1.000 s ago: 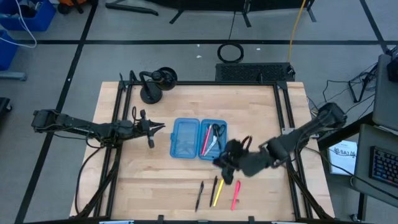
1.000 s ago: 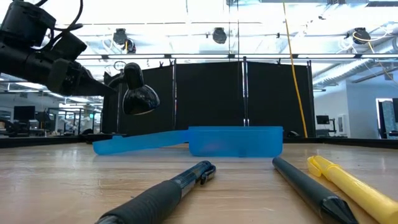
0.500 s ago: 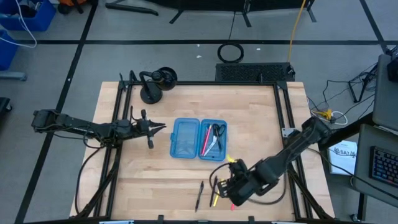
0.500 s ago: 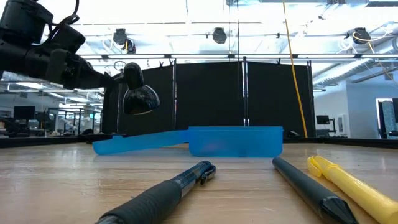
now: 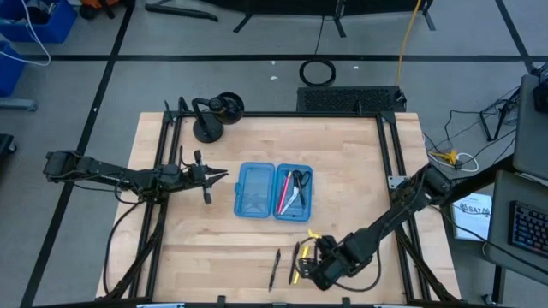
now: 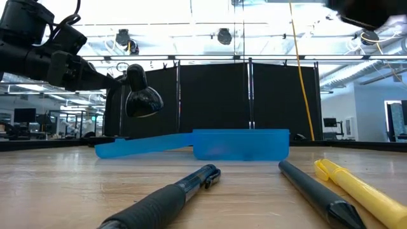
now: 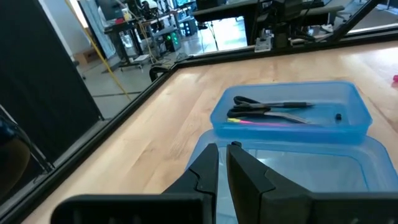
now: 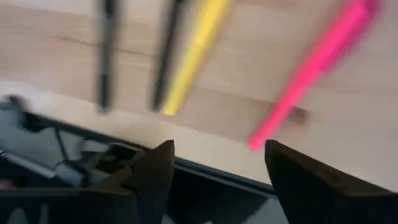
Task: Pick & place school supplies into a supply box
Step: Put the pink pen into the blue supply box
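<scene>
The supply box [image 5: 274, 190] lies open at the table's middle, both blue halves flat on the wood. Its right half [image 7: 292, 112] holds black-handled scissors [image 5: 298, 184] and a pink pen [image 5: 283, 192]. Two black pens [image 8: 106, 53] [image 8: 169, 50], a yellow pen [image 8: 196, 53] and a pink pen [image 8: 311, 68] lie side by side on the wood near the front edge. My right gripper [image 8: 214, 168] hovers open above them, with nothing between its fingers. My left gripper [image 7: 222, 163] waits left of the box, fingers nearly together, holding nothing.
A black desk lamp [image 5: 214, 115] stands at the far left corner. Dark metal frame rails [image 5: 161, 214] run along the table's sides. Bare wood [image 5: 360, 162] lies right of the box and between the box and the loose pens.
My right gripper has swung from beside the box's right half toward the table's near edge and sunk low over the loose pens, rolling and tipping downward as it went. The pens and the box have stayed where they were.
</scene>
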`<state>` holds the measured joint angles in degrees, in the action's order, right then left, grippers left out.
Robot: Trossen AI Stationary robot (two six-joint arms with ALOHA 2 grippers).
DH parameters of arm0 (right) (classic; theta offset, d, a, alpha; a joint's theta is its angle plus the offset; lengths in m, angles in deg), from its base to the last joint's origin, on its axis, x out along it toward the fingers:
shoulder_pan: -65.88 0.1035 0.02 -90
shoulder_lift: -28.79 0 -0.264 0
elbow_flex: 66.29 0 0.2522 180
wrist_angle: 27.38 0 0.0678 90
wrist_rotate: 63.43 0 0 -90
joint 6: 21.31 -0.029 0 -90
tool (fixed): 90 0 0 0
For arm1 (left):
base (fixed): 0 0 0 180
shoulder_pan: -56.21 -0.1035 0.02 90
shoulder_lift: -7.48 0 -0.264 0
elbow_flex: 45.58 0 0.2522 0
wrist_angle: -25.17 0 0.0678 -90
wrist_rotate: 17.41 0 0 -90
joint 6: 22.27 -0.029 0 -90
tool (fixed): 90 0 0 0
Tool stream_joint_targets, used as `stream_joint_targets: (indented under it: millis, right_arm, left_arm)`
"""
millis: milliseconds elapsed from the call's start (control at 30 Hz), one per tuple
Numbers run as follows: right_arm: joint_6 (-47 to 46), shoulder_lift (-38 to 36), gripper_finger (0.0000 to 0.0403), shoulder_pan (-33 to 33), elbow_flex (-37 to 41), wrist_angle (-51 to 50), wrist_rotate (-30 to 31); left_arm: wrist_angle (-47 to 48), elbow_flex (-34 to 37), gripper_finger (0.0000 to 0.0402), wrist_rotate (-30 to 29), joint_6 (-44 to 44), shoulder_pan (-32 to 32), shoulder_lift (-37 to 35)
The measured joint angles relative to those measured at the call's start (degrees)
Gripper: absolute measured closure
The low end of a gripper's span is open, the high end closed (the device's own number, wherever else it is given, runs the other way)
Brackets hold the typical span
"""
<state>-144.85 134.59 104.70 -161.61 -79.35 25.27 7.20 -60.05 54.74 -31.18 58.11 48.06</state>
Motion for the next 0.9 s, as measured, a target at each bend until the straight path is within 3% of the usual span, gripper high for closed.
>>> stream_joint_targets:
  millis: [167,400,700,900]
  right_arm:
    - [-4.4,-0.1,0.0155,1.9,1.8,-1.3,-3.4]
    - [-4.1,-0.1,0.0189,0.5,5.2,-5.8,-2.2]
    - [-2.8,5.5,0.0211,0.5,7.3,3.7,-2.3]
    - [-1.5,8.9,0.0214,0.8,7.2,7.6,-6.5]
  left_arm:
    - [0.2,0.0,0.0364,0.0,0.1,0.0,0.0]
    - [0.2,0.0,0.0364,0.0,0.2,0.0,0.0]
    - [0.3,0.0,0.0364,0.4,0.8,0.0,0.0]
    - [0.2,0.0,0.0364,5.5,0.4,0.0,0.0]
